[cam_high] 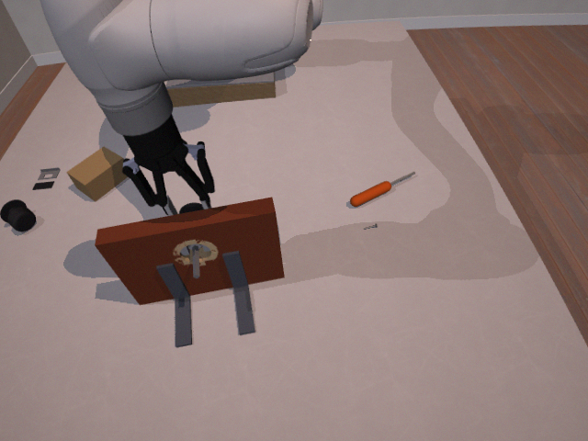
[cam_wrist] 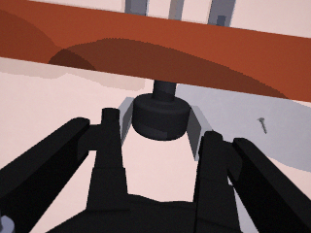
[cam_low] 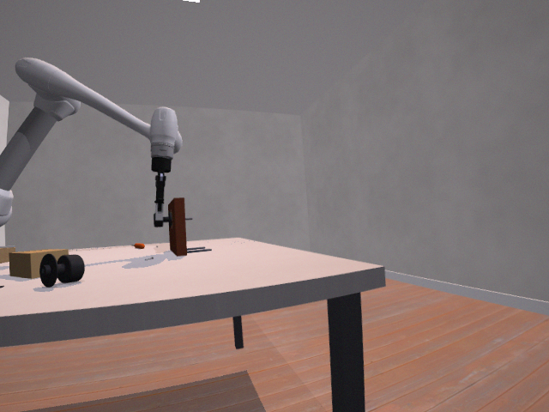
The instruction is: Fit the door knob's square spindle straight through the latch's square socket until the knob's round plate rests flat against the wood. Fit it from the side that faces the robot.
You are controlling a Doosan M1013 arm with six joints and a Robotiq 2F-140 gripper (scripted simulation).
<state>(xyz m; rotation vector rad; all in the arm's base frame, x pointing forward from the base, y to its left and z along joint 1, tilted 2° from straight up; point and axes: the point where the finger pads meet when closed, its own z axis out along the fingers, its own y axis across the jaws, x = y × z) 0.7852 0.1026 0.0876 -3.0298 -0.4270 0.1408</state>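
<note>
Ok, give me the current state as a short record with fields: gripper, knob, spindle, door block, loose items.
gripper: shut on the door knob, pointing down
knob: on the robot-facing side of the wood block, round plate hidden from view
spindle: pokes out through the latch hole on the far face
wood block: upright on two grey brackets
loose items: orange screwdriver, small screw, second black knob, cardboard box

White rounded arm [cam_low: 101, 104], grey joint collars, black linkage tool [cam_high: 183, 204]
</note>
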